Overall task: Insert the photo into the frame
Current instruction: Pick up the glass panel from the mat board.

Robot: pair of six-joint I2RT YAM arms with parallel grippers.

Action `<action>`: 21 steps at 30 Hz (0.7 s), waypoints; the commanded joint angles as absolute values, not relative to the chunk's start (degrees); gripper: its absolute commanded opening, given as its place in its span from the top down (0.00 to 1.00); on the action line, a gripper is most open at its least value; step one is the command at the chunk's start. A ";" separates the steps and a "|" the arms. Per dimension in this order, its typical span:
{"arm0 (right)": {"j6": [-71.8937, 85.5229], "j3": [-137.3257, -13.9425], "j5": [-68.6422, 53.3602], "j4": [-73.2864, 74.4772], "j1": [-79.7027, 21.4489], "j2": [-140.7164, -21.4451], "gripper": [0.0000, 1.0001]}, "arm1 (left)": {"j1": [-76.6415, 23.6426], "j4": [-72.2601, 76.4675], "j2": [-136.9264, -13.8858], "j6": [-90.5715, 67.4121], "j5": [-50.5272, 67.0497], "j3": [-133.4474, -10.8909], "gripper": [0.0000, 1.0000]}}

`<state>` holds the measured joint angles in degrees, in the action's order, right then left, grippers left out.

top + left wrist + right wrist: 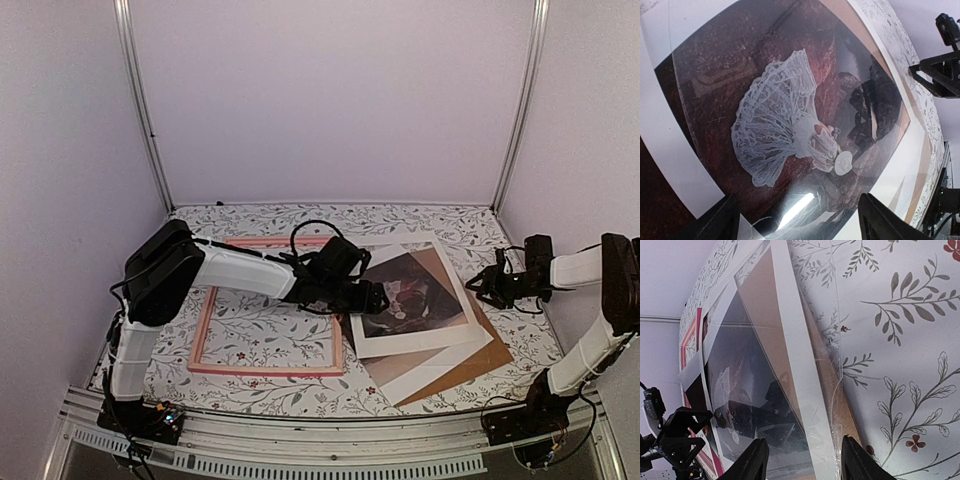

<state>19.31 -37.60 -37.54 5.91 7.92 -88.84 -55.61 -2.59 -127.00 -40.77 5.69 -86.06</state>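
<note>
- Nearest you, the metal rail (pixel 300 440) is carrying both arm bases. A strip of floral tablecloth (pixel 300 395) is lying between it and the frame.
- The frame (pixel 265 371) is lying flat, left of centre, with cloth showing through its opening. Your left arm is crossing its far right corner.
- Just right of the frame, a skewed stack is crowding your path. The brown backing board (pixel 485 355) is jutting out at the near right, with a white sheet (pixel 410 382) over it and the white mat (pixel 420 345) on top.
- The photo (pixel 420 285) is sitting in that stack, showing askew through the mat's window and outside the frame.
- A clear sheet (pixel 830 365) is lying over the stack, throwing glare in the left wrist view.
- Your left gripper (pixel 378 298) is hanging over the photo's left part with its jaws spread wide, gripping nothing. You cannot tell whether it is touching.
- Your right gripper (pixel 492 287) is hanging beside the stack's right edge, jaws partly apart and empty. The right wall is crowding it.
- Beyond the stack, open cloth is running to the pale back wall, with aluminium posts (pixel 145 110) standing in the corners.
</note>
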 commanded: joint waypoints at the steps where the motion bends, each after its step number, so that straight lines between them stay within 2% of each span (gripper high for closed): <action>1: 19.81 -38.86 -41.07 4.17 7.73 -89.42 0.48 | -54.88 -1.89 -126.31 -41.13 5.22 -84.91 0.16; 21: 23.00 -37.95 -51.62 0.56 7.73 -92.57 0.54 | -54.76 2.92 -125.43 -41.32 6.89 -80.21 0.18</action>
<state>22.09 -37.69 -46.50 2.00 7.97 -91.35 -55.33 3.42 -126.45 -40.77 6.00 -82.37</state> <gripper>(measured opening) 0.466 0.825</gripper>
